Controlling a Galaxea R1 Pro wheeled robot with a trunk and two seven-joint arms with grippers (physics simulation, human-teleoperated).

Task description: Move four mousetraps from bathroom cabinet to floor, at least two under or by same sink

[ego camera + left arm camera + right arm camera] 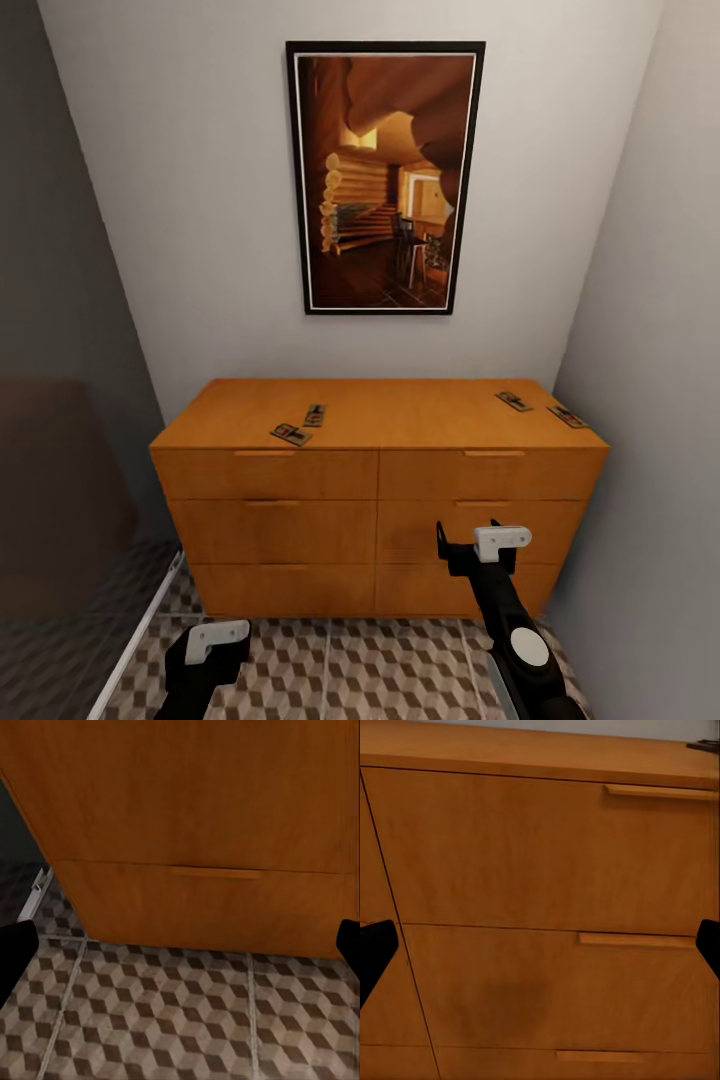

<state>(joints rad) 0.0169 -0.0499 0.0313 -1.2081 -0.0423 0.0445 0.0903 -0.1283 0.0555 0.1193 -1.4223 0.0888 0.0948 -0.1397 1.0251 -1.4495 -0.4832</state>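
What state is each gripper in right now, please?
Left gripper: open, holding nothing.
Right gripper: open, holding nothing.

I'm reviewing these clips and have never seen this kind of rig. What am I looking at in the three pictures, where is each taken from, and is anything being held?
This is a simulated two-armed robot on wheels. The big picture comes from a camera on its head, looking down over both arms at an orange-brown cabinet under a framed picture. Four mousetraps lie on its top: two near the left, two at the right end.

The other two pictures come from cameras near each gripper. The left gripper faces the cabinet's bottom drawer and the patterned bathroom floor. The right gripper, raised higher, faces the drawer fronts. In both, the dark fingertips sit at the picture's edges, far apart, with nothing between them, so both grippers are open and nothing is held.
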